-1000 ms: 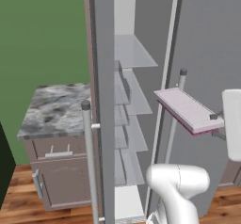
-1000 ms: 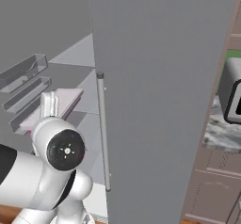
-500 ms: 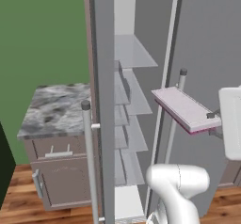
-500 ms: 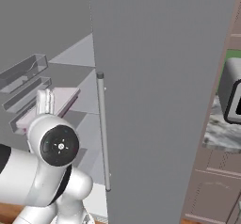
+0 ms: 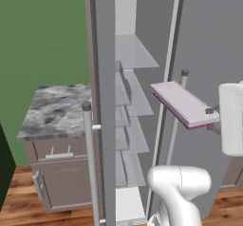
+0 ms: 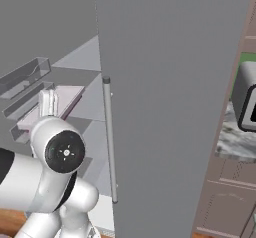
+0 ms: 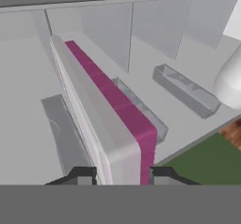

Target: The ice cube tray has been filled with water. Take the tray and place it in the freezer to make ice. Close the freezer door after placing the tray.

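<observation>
— Step in hand?

— Carrying stage, by the look of it. The ice cube tray (image 5: 184, 104) held in the air by its near end, clamped between the jaws of the gripper (image 7: 120, 175); one dark fingertip (image 7: 84, 174) pressed on the pale side, the other on the magenta side. In the hand view, gripped end at 6 o'clock, far end toward 11 o'clock.

— And where against the fridge?

— In the left base view, in front of the plain right door (image 5: 213, 54), at about 3 o'clock from the open freezer (image 5: 130, 125). Not yet inside. Pale top up, roughly level, far end pointing toward the opening.

— The freezer door?

— The freezer door (image 5: 105, 106) wide open, seen edge-on, with its silver bar handle (image 5: 90, 163) toward the camera. Inner bins (image 6: 27, 77) visible in the right base view, just beside the tray.

— Next move, then?

— Probably to bring the tray across toward 9 o'clock, past the edge of the right door, then forward onto one of the pale shelves (image 5: 135, 94). Important to keep it level, since filled with water. Also to pick a gap between shelves with enough room; hard to judge from here which one fits. Release only when resting flat. Closing the door afterwards.
</observation>
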Controlling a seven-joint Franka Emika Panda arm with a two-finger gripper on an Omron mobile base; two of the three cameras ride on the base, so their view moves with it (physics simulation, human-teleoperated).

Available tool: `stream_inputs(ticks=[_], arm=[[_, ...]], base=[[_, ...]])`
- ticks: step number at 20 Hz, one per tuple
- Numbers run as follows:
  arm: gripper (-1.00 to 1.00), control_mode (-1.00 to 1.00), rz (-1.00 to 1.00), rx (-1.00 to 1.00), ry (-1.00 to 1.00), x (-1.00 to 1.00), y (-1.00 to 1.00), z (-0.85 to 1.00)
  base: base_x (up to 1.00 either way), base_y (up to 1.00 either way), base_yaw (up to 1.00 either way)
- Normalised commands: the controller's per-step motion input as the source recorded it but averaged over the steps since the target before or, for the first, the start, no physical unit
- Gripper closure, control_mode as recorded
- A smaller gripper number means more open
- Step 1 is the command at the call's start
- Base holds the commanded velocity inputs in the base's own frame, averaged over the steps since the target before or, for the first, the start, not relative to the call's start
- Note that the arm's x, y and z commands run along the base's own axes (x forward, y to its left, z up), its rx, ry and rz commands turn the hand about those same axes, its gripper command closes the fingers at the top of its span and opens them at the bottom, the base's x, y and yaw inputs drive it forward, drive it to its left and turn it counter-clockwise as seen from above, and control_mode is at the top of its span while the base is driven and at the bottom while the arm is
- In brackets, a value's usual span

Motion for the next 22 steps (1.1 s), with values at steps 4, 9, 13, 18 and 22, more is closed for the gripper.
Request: stream_inputs(ticks=[4,9,13,18,22], arm=[[1.0,-1.0,0.0,0.09,0.0,0.23,0.04,0.26],[1.0,-1.0,-0.04,0.08,0.0,0.35,0.21,0.28],[1.0,-1.0,-0.04,0.05,0.0,0.35,0.28,0.24],[1.0,-1.0,-0.07,0.02,0.0,0.33,0.14,0.14],[1.0,-1.0,-0.09,0.0,0.0,0.26,0.0,0.07]], base=[[0.0,0.0,0.0],[0.0,0.0,0.0],[0.0,0.0,0.0],[0.0,0.0,0.0],[0.0,0.0,0.0]])
